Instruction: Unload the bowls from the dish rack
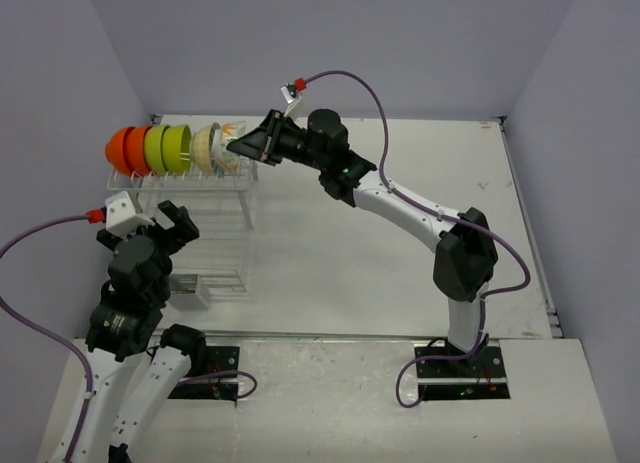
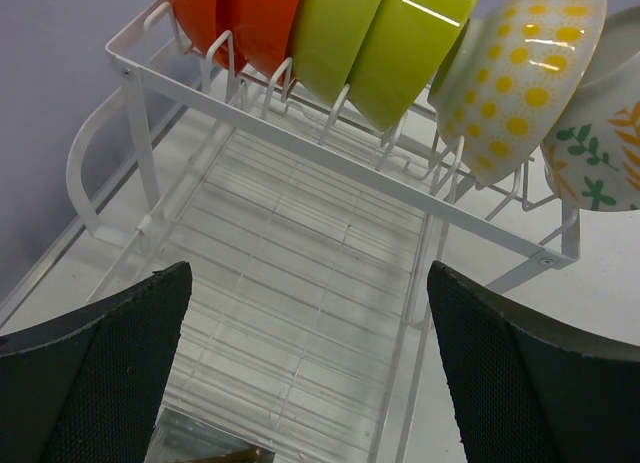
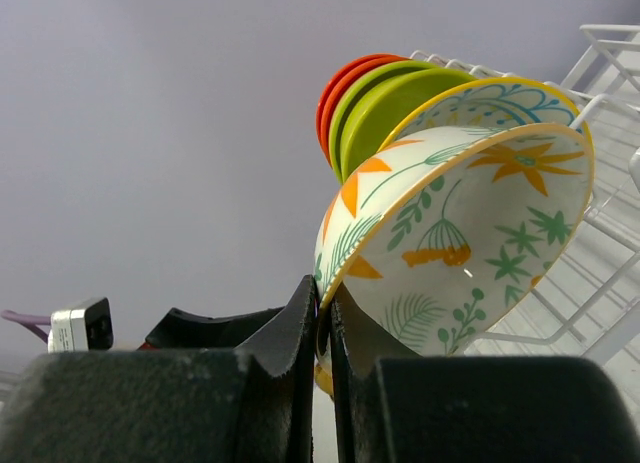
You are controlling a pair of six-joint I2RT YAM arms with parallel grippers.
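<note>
The right end effector point(image 3: 322, 308) seemingly pinches the leaf-patterned bowl point(image 3: 470, 233) by its half-hidden rim; left end effector point(image 2: 305, 293) hangs spread.

A white tabletop point(image 1: 330, 253), faintly scuffed, spreads across the middle of the top view. Plain pale lilac-grey walls point(image 1: 350, 43) close it in at the back and on both sides. A thin metal strip point(image 1: 330, 335) runs along its near edge, with a separate white board point(image 1: 330, 403) just beyond it.
</note>
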